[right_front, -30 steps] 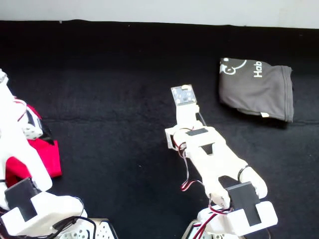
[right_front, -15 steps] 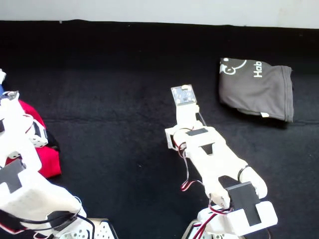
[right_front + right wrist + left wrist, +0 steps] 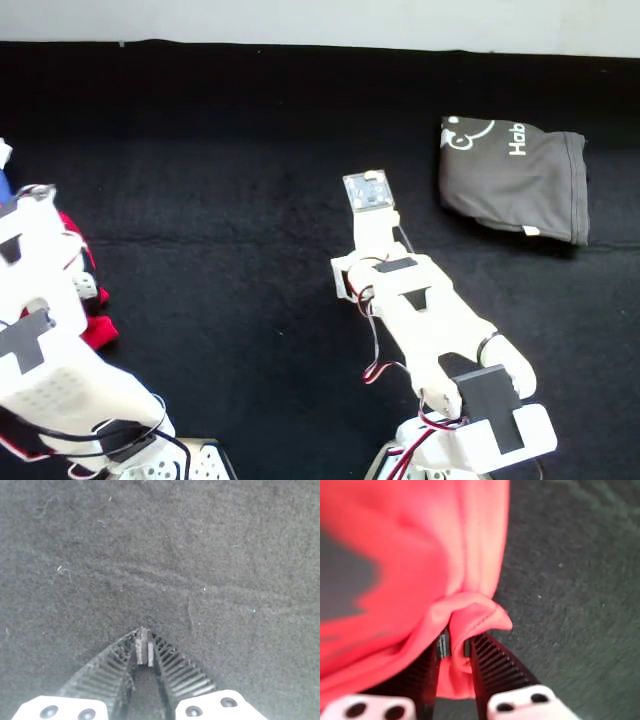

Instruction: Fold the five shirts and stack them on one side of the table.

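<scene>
Black cloth covers the table (image 3: pixel 230 200) right back to a pale wall (image 3: pixel 320 20) in the high view. A dark shirt (image 3: pixel 515 180) lies folded on the far right part of the table with white print facing up, well apart from both arms. The right arm (image 3: pixel 430 320) stretches from the front edge toward the middle of the table, and its wrist sits low over the cloth, near the dark shirt but not touching it. The left arm (image 3: pixel 40 330) stands at the left edge, bent over a red shirt (image 3: pixel 100 330) that shows as bunched red patches beside and under the arm.

From the left wrist view, the left gripper (image 3: pixel 453 647) has its ribbed jaws drawn narrow and clamped on a rolled fold at the edge of the red shirt. The rest of the garment spreads away from the jaws in loose folds, and the black cloth shows beside it.

From the right wrist view, the right gripper (image 3: pixel 144 650) has its jaws brought fully together with the tips meeting and nothing between them. It hangs over the table's fuzzy black cloth, which is flecked with a few pale bits of lint
</scene>
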{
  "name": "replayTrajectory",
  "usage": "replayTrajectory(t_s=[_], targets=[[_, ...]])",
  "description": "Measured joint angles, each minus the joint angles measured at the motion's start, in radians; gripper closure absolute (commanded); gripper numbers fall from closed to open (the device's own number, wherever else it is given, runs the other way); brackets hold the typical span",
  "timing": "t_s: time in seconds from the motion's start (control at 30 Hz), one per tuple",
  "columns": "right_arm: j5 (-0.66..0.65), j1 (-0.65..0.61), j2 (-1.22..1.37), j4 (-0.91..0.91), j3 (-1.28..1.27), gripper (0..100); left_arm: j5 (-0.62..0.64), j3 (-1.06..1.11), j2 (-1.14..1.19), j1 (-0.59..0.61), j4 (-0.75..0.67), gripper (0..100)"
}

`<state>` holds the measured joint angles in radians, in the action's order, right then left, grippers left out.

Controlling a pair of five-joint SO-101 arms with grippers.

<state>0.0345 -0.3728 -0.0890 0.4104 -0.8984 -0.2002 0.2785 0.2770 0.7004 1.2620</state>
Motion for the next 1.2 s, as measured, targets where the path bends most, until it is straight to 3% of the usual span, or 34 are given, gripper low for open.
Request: replayTrajectory(t_s=[0.2, 0.43, 0.7, 0.97, 1.2], targets=[[0.000, 0.000, 0.000, 0.000, 0.000, 99.0, 0.000, -0.086, -0.100, -0.133, 0.166, 99], [0.002, 0.009, -0.002, 0.018, 0.000, 99.0, 0.000, -0.253, -0.273, -0.384, 0.319, 99], [0.003, 0.153, -0.020, 0.138, 0.003, 99.0, 0.000, -0.491, -0.450, -0.617, 0.341, 99], [0.003, 0.241, -0.028, 0.180, 0.005, 99.0, 0.000, -0.756, -0.520, -0.879, 0.155, 99], [0.003, 0.241, -0.028, 0.181, 0.005, 99.0, 0.000, -0.806, -0.520, -1.066, -0.086, 99]])
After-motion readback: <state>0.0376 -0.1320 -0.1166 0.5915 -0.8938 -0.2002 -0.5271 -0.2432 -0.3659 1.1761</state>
